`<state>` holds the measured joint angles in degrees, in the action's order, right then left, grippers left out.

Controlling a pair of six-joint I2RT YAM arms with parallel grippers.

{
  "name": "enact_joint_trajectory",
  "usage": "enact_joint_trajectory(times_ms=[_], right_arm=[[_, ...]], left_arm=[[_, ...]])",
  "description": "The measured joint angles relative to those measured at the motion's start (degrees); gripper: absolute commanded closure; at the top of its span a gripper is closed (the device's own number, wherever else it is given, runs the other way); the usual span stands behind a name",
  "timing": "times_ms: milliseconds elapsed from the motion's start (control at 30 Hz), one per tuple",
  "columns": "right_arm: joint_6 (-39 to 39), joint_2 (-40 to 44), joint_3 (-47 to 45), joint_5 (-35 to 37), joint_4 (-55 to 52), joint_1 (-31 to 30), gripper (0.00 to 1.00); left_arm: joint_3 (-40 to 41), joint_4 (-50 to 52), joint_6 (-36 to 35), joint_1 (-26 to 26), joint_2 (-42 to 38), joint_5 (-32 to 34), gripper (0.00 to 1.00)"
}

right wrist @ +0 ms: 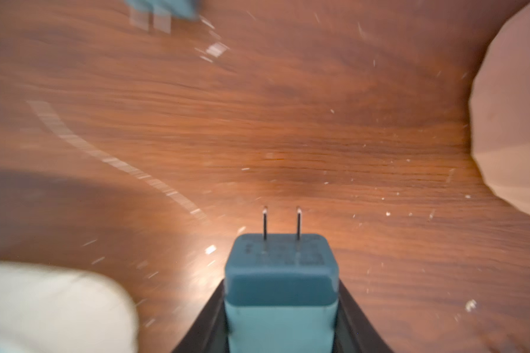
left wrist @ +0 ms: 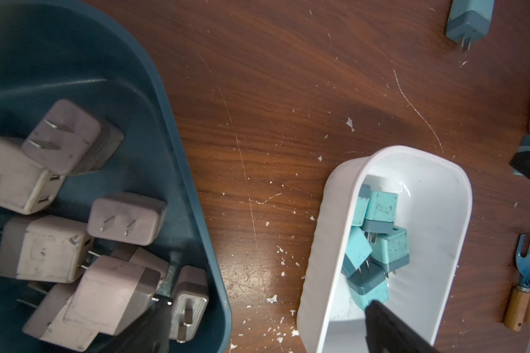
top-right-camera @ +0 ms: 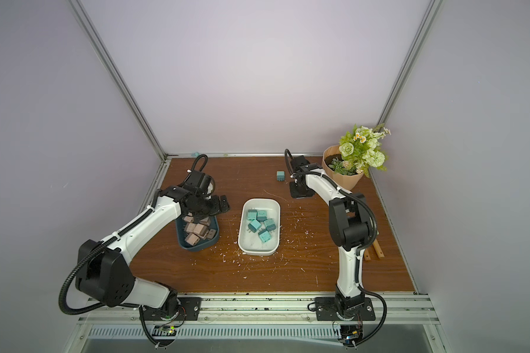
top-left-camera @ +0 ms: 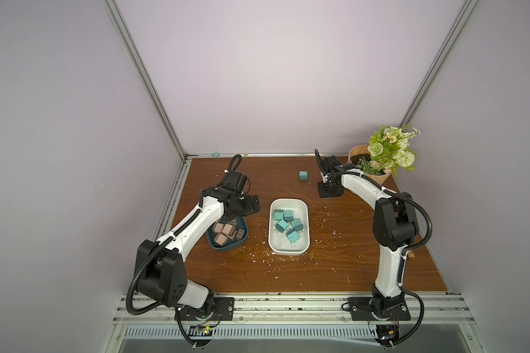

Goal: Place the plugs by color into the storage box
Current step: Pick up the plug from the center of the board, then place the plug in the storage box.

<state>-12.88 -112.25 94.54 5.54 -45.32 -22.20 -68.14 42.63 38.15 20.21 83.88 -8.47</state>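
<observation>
I take the tray [top-left-camera: 288, 251] as mark. Five plugs [top-left-camera: 282, 226] lie in it. Just left of it sits the tub [top-left-camera: 228, 248], with more plugs [top-left-camera: 225, 232] inside and my left gripper [left wrist: 268, 311] above. Behind the tray lies one loose plug [top-left-camera: 303, 175]; behind and right, my right gripper [top-left-camera: 329, 191] with a held plug [right wrist: 280, 275], then the pot [top-right-camera: 346, 180].

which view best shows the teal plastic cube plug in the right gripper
The right wrist view: the teal plastic cube plug fills the foreground, prongs clear, in the right gripper. In both top views that gripper hides it; the left wrist view shows perhaps an edge sliver.
</observation>
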Motion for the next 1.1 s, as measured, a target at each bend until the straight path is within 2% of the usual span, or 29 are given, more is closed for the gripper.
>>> enact_joint_trajectory(times_ms=[233,400,500,767,1100], right_arm=[[-2.8,11.7,-5.3,-1.6,-0.2,-13.2,0.55],[-5.4,13.3,-12.1,-4.5,0.6,-22.4,0.55],[-6.0,13.3,-15.3,-5.9,0.9,-25.9,0.55],[-5.4,9.9,-17.6,-7.9,4.7,-30.8,0.55],[-2.7,3.1,-17.6,-9.5,8.2,-31.7,0.55]], left_arm=[[-1.6,-0.1,-0.5,0.0,1.0,0.7,0.0],[-2.1,-0.1,-1.0,-0.1,2.1,0.8,0.0],[-2.3,-0.1,-1.3,-0.1,2.1,1.0,0.0],[-2.3,0.0,-1.3,-0.1,2.1,1.1,0.0],[-0.9,0.0,-1.1,-0.1,1.9,1.1,0.0]])
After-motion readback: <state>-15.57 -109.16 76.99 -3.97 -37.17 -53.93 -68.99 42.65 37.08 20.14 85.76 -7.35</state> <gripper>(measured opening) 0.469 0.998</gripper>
